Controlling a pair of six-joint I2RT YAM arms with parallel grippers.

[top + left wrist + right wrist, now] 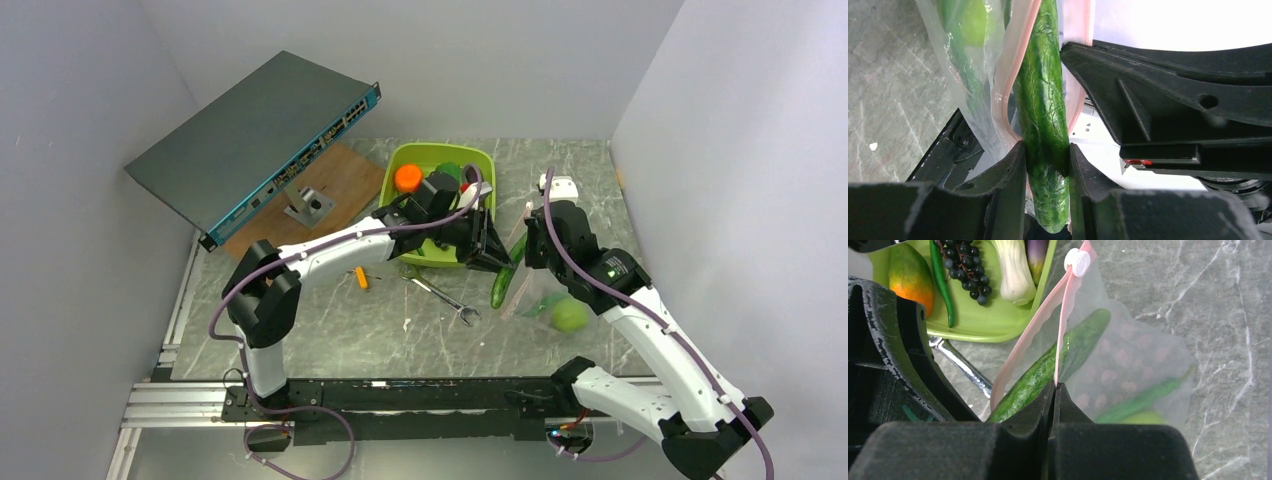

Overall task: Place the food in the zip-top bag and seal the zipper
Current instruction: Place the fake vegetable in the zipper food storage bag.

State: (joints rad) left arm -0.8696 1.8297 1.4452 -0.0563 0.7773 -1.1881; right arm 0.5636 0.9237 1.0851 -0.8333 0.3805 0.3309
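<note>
The tub is lime green. Inside it: an orange fruit, near-black grapes, white-stemmed bok choy, a purple eggplant. Beside the tub, the clear bag shows faint pink spots and a pale pink zipper; the cucumber is dark green, finely veined.

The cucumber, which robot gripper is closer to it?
Left. The left gripper is squeezing the cucumber itself; the right gripper pinches the pink zipper right beside it.

Left gripper clamped on dark-green cucumber, cucumber rising between pale pink zipper strips, clear zip-top bag at left
</note>
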